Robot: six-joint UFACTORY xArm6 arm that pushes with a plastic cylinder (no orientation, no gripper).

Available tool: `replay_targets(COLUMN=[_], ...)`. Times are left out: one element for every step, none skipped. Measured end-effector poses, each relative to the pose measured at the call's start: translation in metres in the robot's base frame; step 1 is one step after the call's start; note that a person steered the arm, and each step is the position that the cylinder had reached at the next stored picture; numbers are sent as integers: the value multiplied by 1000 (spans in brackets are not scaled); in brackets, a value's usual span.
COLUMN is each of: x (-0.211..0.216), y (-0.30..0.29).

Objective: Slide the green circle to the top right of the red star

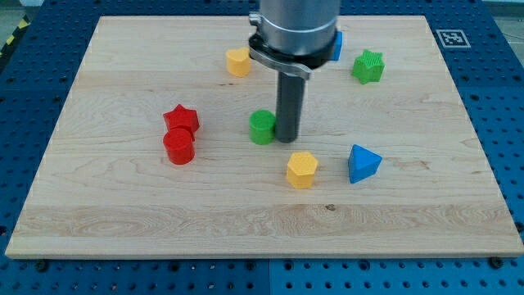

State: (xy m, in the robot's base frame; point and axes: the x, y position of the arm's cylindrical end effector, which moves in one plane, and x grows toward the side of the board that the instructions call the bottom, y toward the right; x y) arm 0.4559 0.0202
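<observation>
The green circle block [262, 127], a short green cylinder, sits near the middle of the pale wooden board [123, 205], with my tip [287, 138] touching or just beside its right side in the view. There is no pincer here, only the dark rod. The red star block [181, 120] lies well to the view's left of the green circle, touching a red cylinder block [178, 147] just below it. That makes two red blocks. Green counts two: the circle and a green star block [368, 66] at the view's upper right. Yellow counts two: a yellow hexagonal block [301, 169] below the tip and another yellow block [238, 61] near the top. Blue counts two: a blue triangular block [363, 163] and a blue block [336, 46] partly hidden behind the arm.
</observation>
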Motion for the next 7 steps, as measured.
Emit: replay_targets(x=[-10, -8, 31, 35, 35, 16, 6], y=[-6, -6, -6, -6, -6, -18, 8])
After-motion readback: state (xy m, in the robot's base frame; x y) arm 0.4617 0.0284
